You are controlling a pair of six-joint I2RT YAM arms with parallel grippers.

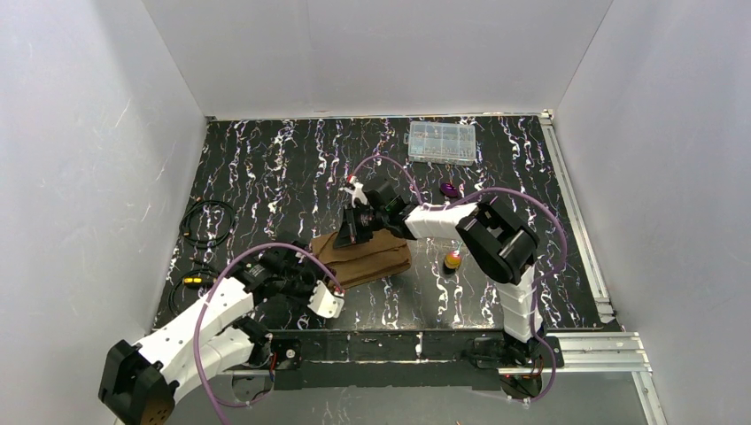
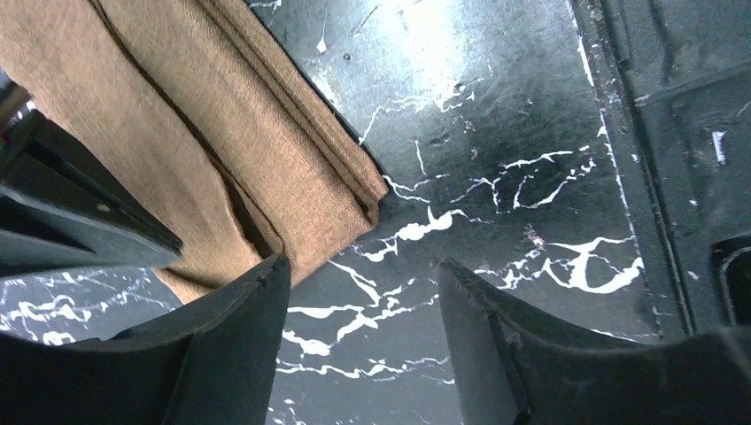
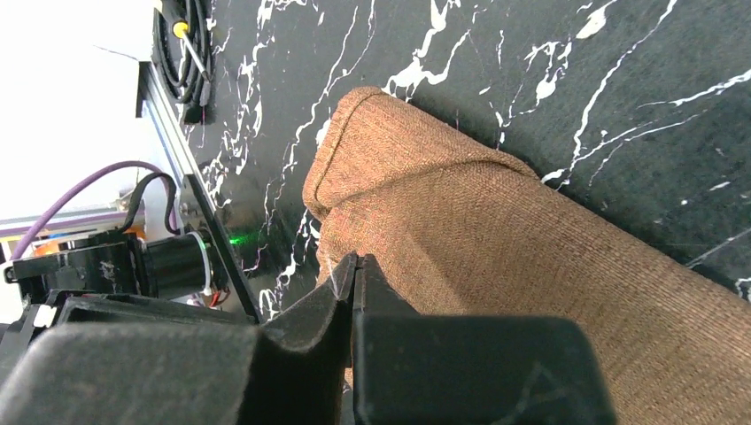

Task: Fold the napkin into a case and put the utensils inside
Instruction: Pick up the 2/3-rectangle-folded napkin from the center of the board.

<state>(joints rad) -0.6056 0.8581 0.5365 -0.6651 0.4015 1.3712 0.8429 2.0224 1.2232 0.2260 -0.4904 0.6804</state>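
- Jaws of the right gripper (image 3: 354, 266) are pressed together, tips down at the napkin (image 3: 496, 257) beside its rounded, rolled edge. Whether a layer of cloth is caught between them I cannot tell. The pose looks meant to pin the fold so it keeps its shape.
- Fingers of the left gripper (image 2: 361, 266) stand well apart with only bare table (image 2: 496, 133) between them. The napkin's layered near corner lies just beside one finger, so this hand seems free to take a grip there.
- Folded into several stacked layers, the napkin lies mid-table between the arms. No open pocket shows.
- Neither utensil is inside. The purple-headed utensil (image 1: 451, 189) and the gold-orange-headed utensil (image 1: 452, 259) lie on the table to the napkin's right, near the right arm.
- Away from the work, the clear plastic box (image 1: 441, 142) sits at the far edge.
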